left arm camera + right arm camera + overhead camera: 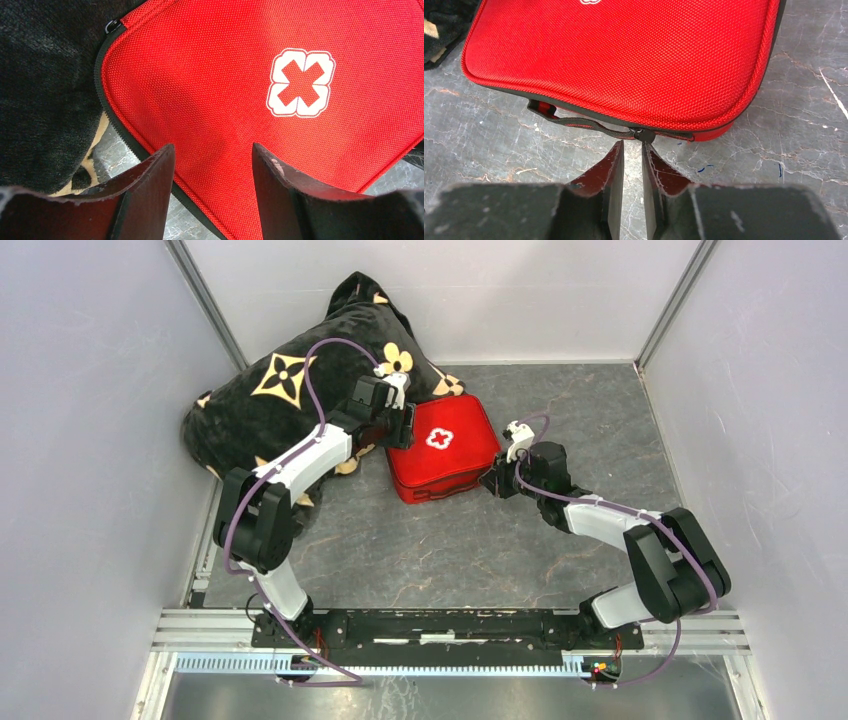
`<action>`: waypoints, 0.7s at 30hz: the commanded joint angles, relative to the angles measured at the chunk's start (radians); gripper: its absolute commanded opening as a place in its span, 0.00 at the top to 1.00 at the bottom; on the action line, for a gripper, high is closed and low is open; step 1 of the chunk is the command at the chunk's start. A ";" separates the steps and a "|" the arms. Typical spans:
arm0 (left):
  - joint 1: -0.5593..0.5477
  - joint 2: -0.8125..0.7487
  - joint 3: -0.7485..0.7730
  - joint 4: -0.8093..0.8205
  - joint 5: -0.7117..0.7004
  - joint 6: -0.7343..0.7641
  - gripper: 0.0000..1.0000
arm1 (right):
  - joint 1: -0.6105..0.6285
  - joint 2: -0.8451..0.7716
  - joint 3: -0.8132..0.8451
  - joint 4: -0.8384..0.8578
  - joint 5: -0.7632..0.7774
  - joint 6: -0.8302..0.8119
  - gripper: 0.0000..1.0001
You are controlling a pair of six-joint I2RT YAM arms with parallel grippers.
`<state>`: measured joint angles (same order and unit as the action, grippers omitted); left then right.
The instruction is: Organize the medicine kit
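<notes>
The red medicine kit (pixel 445 445) lies closed on the table with its white cross emblem (pixel 438 437) facing up, its left corner against the black pillow. My left gripper (pixel 400 425) is open and empty above the kit's left edge; in the left wrist view its fingertips (pixel 212 147) straddle the red lid (pixel 225 90) near the black zip. My right gripper (pixel 497 480) is at the kit's near right edge. In the right wrist view its jaws (pixel 632 143) stand a narrow gap apart, empty, with the zip pull (pixel 644 135) just beyond the tips.
The black pillow with gold flowers (pixel 280 390) fills the back left corner and touches the kit. White enclosure walls (pixel 90 440) stand on the left, back and right. A black strap handle runs along the kit's front side.
</notes>
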<state>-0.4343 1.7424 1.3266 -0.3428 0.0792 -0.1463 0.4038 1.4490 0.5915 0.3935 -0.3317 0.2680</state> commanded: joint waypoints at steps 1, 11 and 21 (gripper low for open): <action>-0.003 0.008 0.035 0.008 -0.013 -0.011 0.35 | -0.002 -0.007 0.019 0.062 -0.014 -0.021 0.74; -0.003 0.009 0.036 0.009 -0.003 -0.010 0.35 | 0.000 0.022 0.021 0.087 0.025 0.009 0.61; -0.003 0.009 0.036 0.010 0.009 -0.012 0.35 | 0.033 0.040 0.004 0.148 0.147 0.074 0.62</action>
<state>-0.4343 1.7424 1.3266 -0.3428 0.0799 -0.1463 0.4175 1.4734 0.5915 0.4648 -0.2588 0.3092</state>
